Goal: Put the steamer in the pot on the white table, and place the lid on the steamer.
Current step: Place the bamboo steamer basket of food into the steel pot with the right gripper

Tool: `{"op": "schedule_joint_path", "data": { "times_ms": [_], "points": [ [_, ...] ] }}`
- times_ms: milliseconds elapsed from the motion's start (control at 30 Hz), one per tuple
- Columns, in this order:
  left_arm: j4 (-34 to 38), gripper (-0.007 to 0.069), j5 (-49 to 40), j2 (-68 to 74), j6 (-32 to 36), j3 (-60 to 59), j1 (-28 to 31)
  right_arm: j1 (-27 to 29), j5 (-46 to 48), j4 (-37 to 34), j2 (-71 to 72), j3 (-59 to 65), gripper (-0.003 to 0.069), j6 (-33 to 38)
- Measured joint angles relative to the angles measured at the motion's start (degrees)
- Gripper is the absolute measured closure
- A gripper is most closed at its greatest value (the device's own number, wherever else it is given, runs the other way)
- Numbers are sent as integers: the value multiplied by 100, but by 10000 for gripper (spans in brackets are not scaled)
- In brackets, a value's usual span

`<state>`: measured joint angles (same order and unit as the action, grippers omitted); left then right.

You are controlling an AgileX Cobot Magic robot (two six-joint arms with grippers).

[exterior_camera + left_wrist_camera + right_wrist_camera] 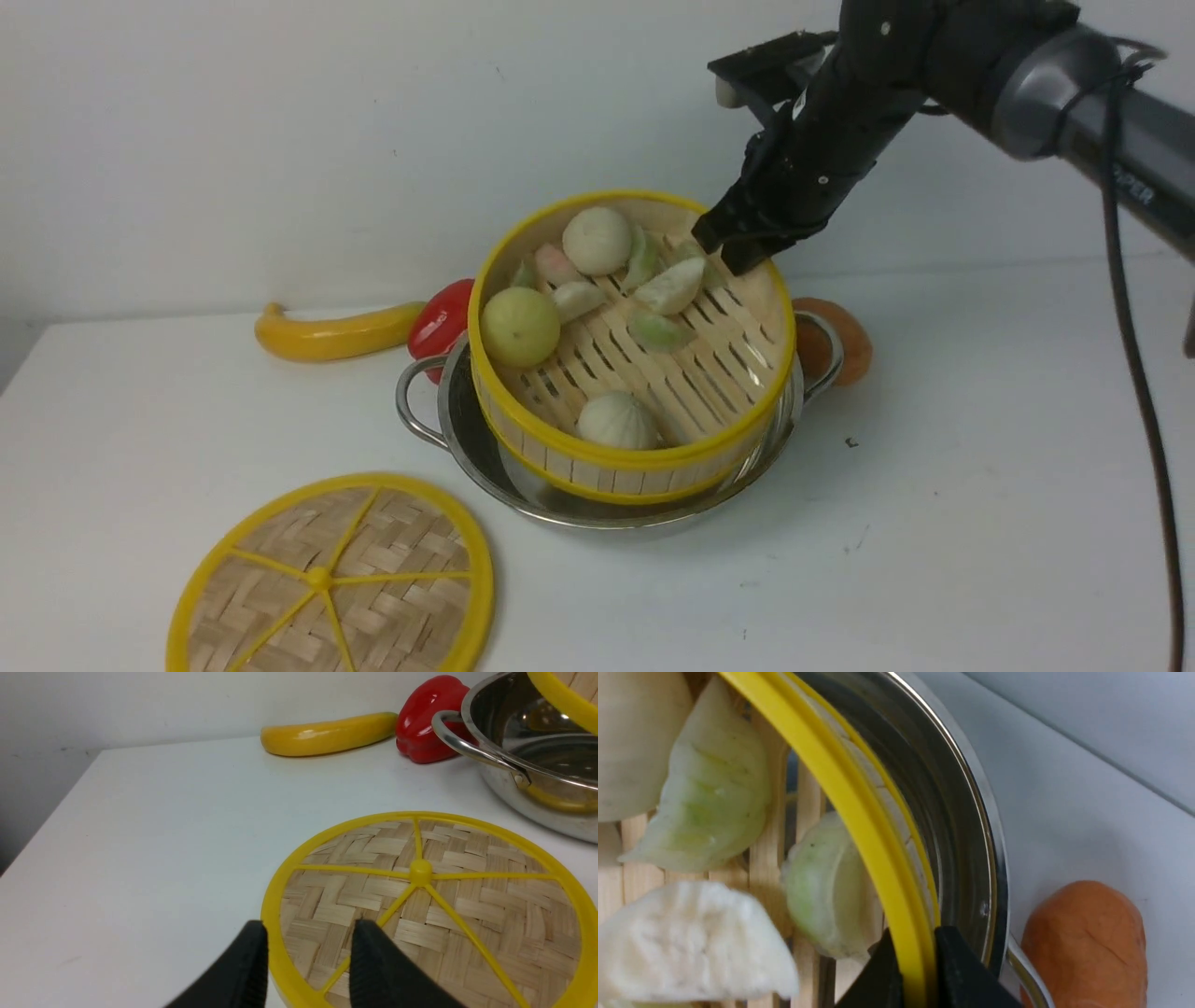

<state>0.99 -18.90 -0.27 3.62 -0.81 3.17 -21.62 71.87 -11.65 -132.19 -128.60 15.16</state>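
Leftward, the left gripper (308, 928) hovers part open, clear of the lid (420, 891), which lies flat on the bench (140, 835) beneath it, spoked face up, round, with no long axis. Rightward, the steamer (653, 373) hangs tilted from the right gripper (733, 250), pinched by its far rim, mouth tipped toward the robot, low edge already inside the pot (476, 439) below. I judge it best to lower that rim slowly until level, keeping it centred, before letting go.

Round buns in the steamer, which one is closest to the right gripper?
The far-wall white bun in the steamer; the yellowish bun and the near-wall white bun lie farther from the right gripper.
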Motion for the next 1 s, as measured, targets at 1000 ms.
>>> {"op": "schedule_joint_path", "data": {
  "times_ms": [1000],
  "points": [
    [0, 383, 0, 0, 0, 0, 0, 0, -114, 107, -491, -42, 589, 97]
  ]
}}
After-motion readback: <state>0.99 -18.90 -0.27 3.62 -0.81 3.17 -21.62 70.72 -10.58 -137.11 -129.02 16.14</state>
